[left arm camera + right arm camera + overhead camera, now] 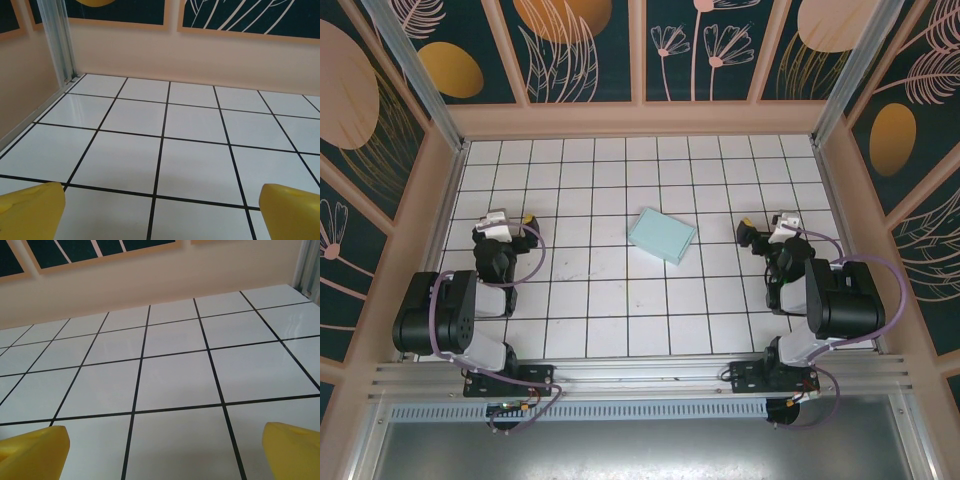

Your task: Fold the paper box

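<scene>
The paper box (661,235) is pale teal card, folded into a small shallow rectangle. It lies slightly turned on the white tiled floor (620,300), near the middle. My left gripper (505,216) rests at the left, well apart from the box. It is open, and bare tiles show between its yellow fingertips (31,210). On the right my right gripper (767,223) is also open, about two tiles from the box. Its yellow fingertips (32,452) have nothing between them.
Peach walls with dark leaf-pattern panels (580,50) enclose the floor on three sides. Metal posts (415,70) stand at the back corners. The arm bases sit on a rail (640,375) at the near edge.
</scene>
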Controlling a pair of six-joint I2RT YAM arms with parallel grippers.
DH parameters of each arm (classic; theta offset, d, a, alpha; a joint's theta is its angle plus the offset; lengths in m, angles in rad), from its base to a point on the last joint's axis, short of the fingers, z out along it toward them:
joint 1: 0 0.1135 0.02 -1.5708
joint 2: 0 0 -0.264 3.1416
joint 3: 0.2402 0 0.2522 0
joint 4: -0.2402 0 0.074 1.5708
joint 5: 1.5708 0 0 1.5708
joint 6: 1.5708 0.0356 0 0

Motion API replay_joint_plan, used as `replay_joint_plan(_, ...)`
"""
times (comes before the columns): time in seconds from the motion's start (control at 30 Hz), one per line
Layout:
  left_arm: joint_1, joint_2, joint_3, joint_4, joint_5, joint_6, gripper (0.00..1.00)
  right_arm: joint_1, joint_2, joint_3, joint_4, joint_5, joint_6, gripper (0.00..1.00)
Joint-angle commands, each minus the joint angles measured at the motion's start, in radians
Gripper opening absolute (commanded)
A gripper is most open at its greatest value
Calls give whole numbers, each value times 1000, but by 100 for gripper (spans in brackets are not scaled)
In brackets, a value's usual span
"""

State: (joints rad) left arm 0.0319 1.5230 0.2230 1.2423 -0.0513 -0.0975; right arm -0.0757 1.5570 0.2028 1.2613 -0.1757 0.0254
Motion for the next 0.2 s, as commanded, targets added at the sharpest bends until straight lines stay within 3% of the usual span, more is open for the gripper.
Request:
replay_joint_plan(0.0, -4, -2, 20, 17, 19, 16, 99, 8, 2, 18, 51, 30, -13, 99)
replay_joint_plan(0.17, -4, -6, 15, 25, 19, 14, 99, 8, 3, 17, 51, 30, -13, 99)
